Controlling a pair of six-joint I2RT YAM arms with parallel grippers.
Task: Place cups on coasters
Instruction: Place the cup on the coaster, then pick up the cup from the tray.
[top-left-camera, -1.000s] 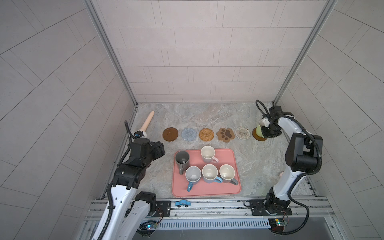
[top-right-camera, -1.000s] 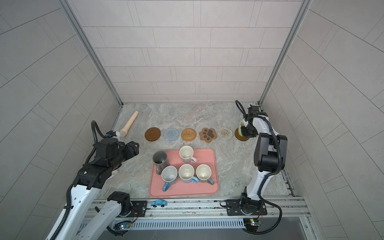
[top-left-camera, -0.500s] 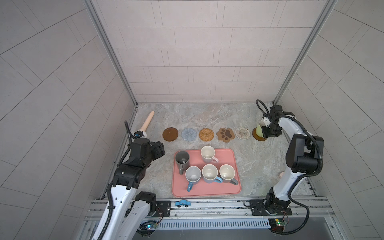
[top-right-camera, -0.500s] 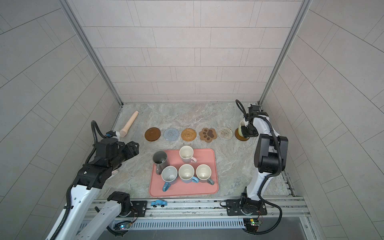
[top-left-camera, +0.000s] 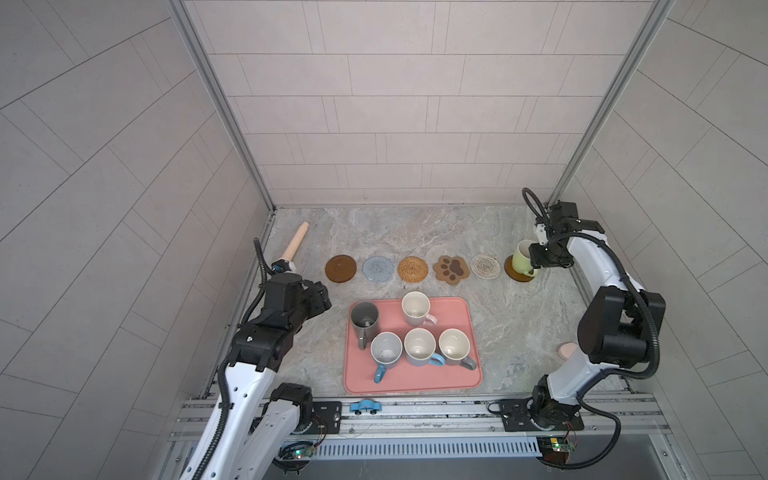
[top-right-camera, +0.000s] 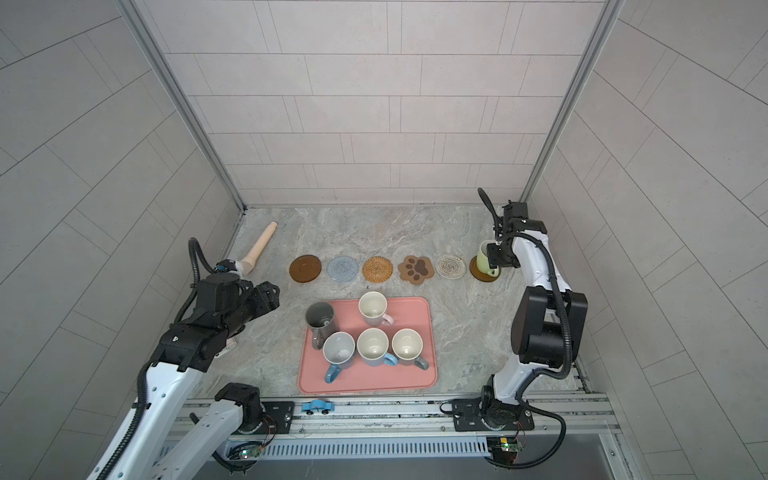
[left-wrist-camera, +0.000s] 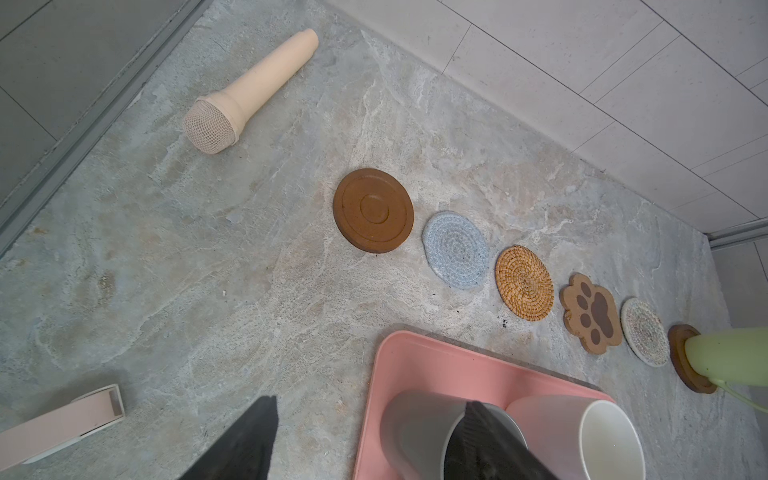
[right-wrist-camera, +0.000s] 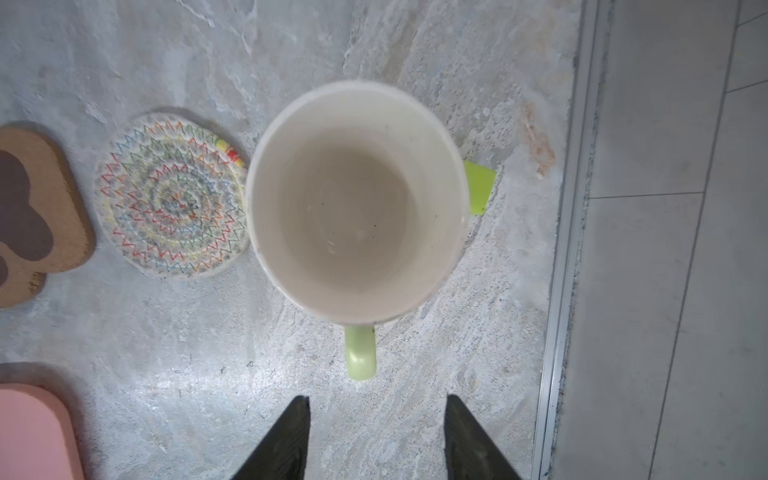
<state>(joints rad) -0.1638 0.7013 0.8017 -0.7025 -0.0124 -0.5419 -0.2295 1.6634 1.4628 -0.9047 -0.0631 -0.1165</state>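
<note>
A green cup (top-left-camera: 521, 257) (right-wrist-camera: 357, 199) stands on the brown wooden coaster (top-left-camera: 517, 275) at the far right of the row. My right gripper (right-wrist-camera: 376, 401) is open, its fingers just off the cup's handle with nothing between them. The other coasters are bare: a brown disc (top-left-camera: 340, 269), a grey-blue round (top-left-camera: 378, 268), a rattan round (top-left-camera: 412, 269), a paw shape (top-left-camera: 451, 269) and a cream woven round (top-left-camera: 485, 266). Several cups stand on the pink tray (top-left-camera: 415, 382), among them a tall dark grey one (top-left-camera: 365, 318). My left gripper (left-wrist-camera: 370, 401) hangs open left of the tray by the dark grey cup.
A beige toy microphone (top-left-camera: 296, 245) lies at the back left. A pink tape dispenser (left-wrist-camera: 62, 419) sits under my left arm. A small pink disc (top-left-camera: 567, 351) lies by the right arm's base. Tiled walls close in left, right and back.
My right gripper's jaws have opened and let go of the green cup's handle. The cup stays on its coaster. The left arm has not moved.
</note>
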